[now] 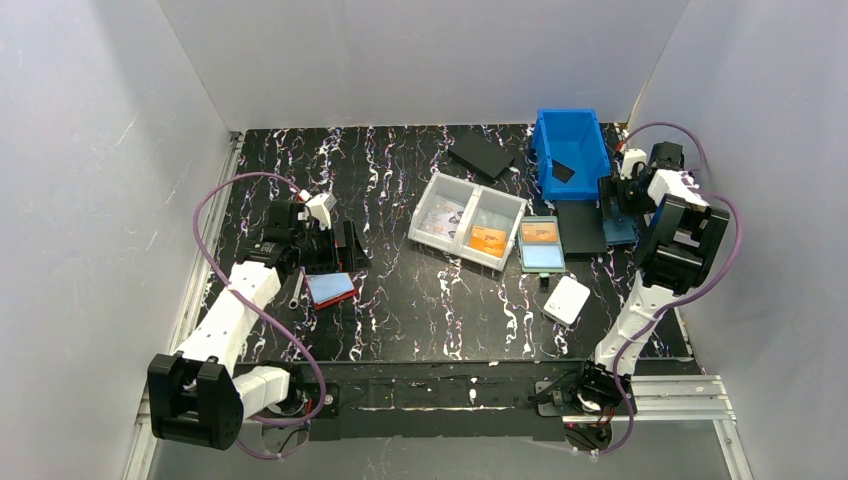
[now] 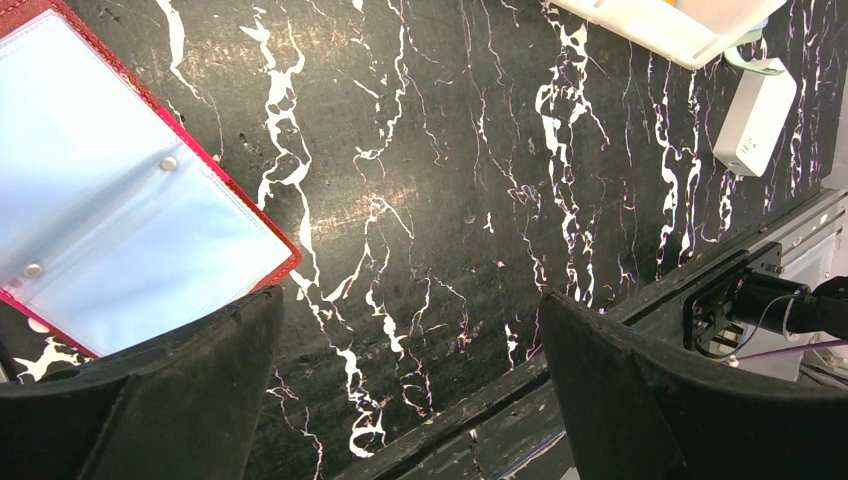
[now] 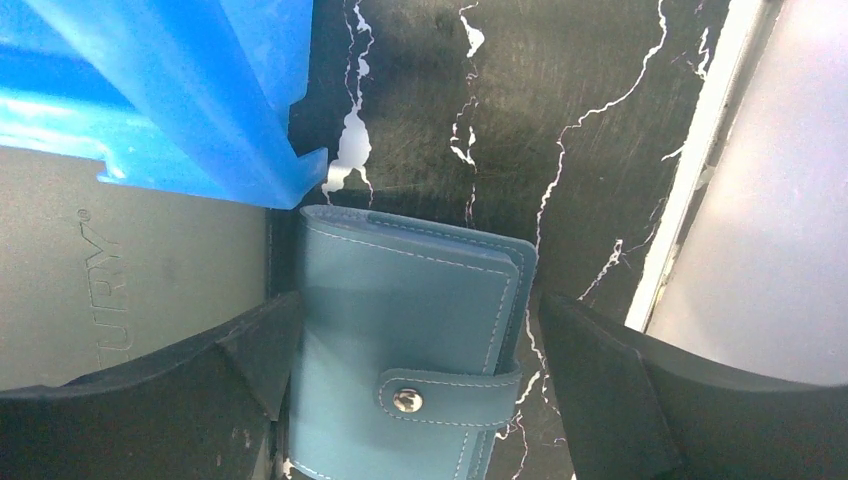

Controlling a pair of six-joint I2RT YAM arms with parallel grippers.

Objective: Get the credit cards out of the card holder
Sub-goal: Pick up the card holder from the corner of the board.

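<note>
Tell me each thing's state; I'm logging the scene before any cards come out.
Blue card holder: closed, snapped shut.
Red-edged holder: lying open.
Teal holder: open, orange card showing.
Left claw: open, empty.
Right claw: open, straddling the blue card holder.

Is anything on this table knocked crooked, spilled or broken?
Nothing looks spilled or broken. A few things lie askew to the table's edges: the clear two-compartment tray in the middle, the white box near the front, and the black sheet at the back beside the blue bin.
</note>
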